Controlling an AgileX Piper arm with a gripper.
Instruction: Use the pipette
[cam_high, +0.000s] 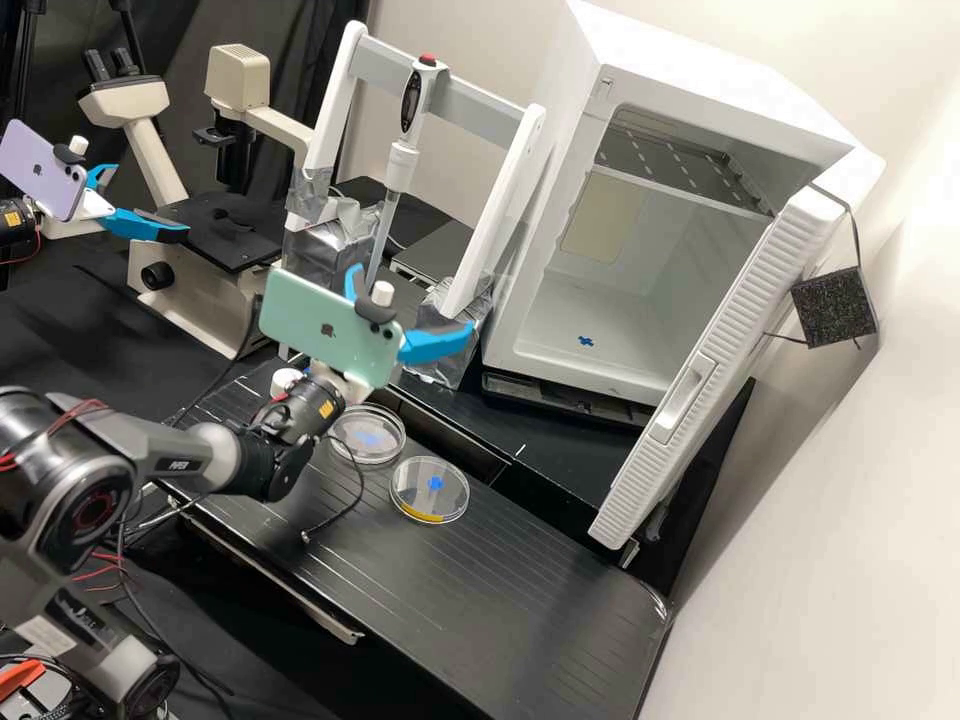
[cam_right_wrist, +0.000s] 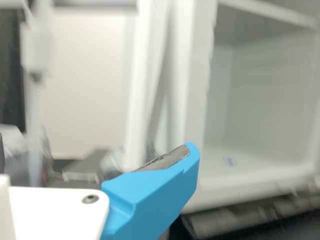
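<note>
Gripper (cam_high: 412, 297), its 2 fingers (cam_high: 432, 344) apart, near the pipette (cam_high: 402, 165).

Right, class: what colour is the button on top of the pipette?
The button atop the pipette is red, seen best in the high view.

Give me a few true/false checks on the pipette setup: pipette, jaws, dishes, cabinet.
1. The pipette sits in the white-legged stand. True.
2. The jaws are closed on the pipette. False: the gripper has its jaws spread apart, and the pipette is in the stand.
3. Two round clear dishes lie on the black ribbed surface. True.
4. The white cabinet's door is shut. False: the door stands open on the cabinet.
5. A small blue mark is on the cabinet's inside floor. True.
</note>
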